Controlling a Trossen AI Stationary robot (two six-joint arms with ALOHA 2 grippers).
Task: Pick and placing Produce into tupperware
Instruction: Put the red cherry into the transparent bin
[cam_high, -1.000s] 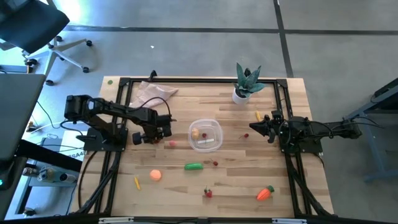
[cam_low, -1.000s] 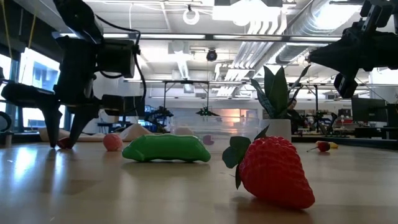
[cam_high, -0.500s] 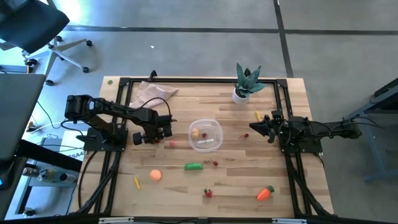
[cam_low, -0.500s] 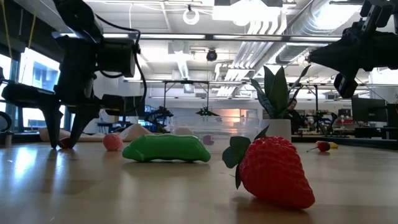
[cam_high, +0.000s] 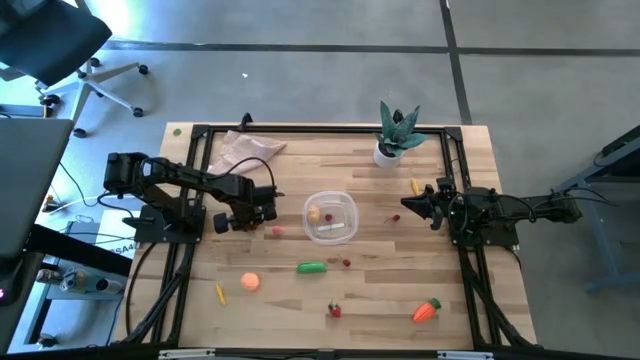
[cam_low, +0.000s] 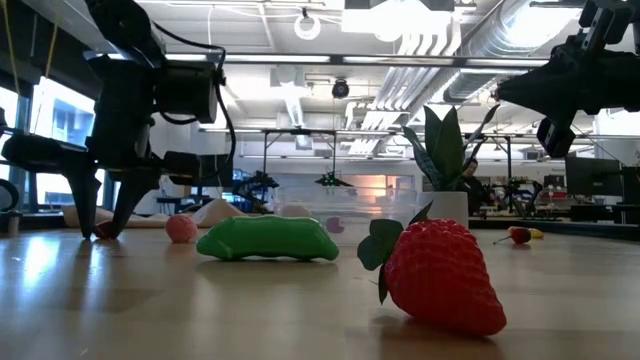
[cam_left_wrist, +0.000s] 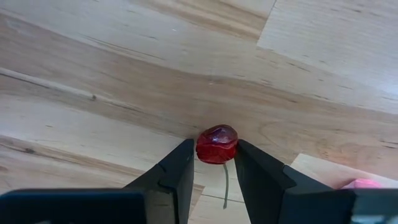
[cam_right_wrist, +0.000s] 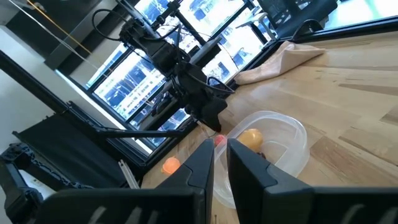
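Wood tabletop (cam_high: 380, 290), high view: left pincer (cam_high: 257, 224) sits left of centre, down at the surface, just left of a small pink piece (cam_high: 276, 231). Clear tupperware (cam_high: 331, 217) at frame centre with a yellow piece (cam_high: 315, 213) and a white piece (cam_high: 335, 229) inside. Right pincer (cam_high: 408, 203) is right of the tupperware, apart from it. Loose produce below centre: green pepper (cam_high: 311, 267), orange ball (cam_high: 250, 282), strawberry (cam_high: 335, 310), carrot (cam_high: 427, 311) at lower right. Potted plant (cam_high: 396, 135) at upper centre-right, beige cloth (cam_high: 240, 150) at upper left.

Low view: left pincer (cam_low: 100, 228) at left of frame, fingertips on the tabletop with something red between them. Pink piece (cam_low: 181, 228) just right of it, then green pepper (cam_low: 268, 240). Strawberry (cam_low: 440, 274) large in the foreground, right of centre. Right arm (cam_low: 570, 85) hangs at upper right, well above the surface.

Left wrist view: left pincer (cam_left_wrist: 213, 167) is part open around a small red cherry-like piece (cam_left_wrist: 217, 144), a finger on each side of it, stem trailing between them; piece rests on the wood.

Right wrist view: right pincer (cam_right_wrist: 220, 163) has its fingers close together with a narrow gap, nothing in it. Tupperware (cam_right_wrist: 278, 146) ahead of it, yellow piece (cam_right_wrist: 250, 138) inside; left arm (cam_right_wrist: 180, 68) beyond.
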